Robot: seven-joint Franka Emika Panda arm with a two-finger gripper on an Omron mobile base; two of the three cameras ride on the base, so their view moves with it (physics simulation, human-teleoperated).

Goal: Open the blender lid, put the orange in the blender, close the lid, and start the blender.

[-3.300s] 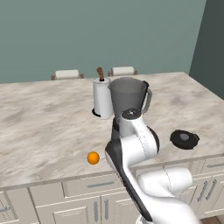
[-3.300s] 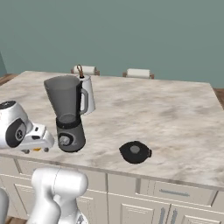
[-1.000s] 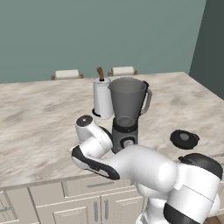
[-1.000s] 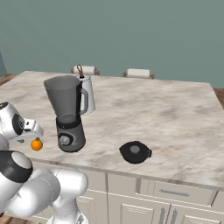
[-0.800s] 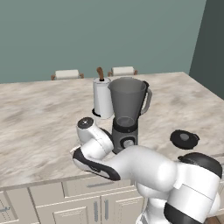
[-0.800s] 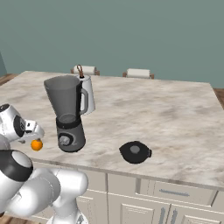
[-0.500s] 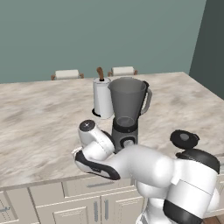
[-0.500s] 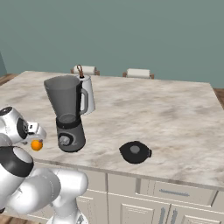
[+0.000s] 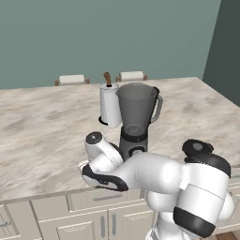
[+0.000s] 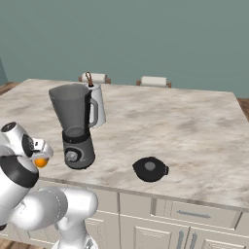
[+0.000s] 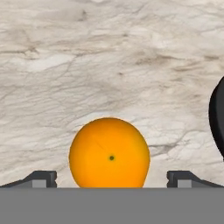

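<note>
While the blender point(image 10: 75, 127) jar seemingly stands empty, the end effector point(image 11: 111, 177) spreads wide around the orange point(image 11: 109, 153).

In the right base view the robot's own white hand covers only the top of the orange point(image 10: 41, 162), leaving most of it showing near the worktop's point(image 10: 194, 146) front edge. In the hand view the orange's point(image 11: 109, 153) underside is cut off at the bottom, and a dark curved shape point(image 11: 217, 118) is cut by the right edge, too partial to identify.
</note>
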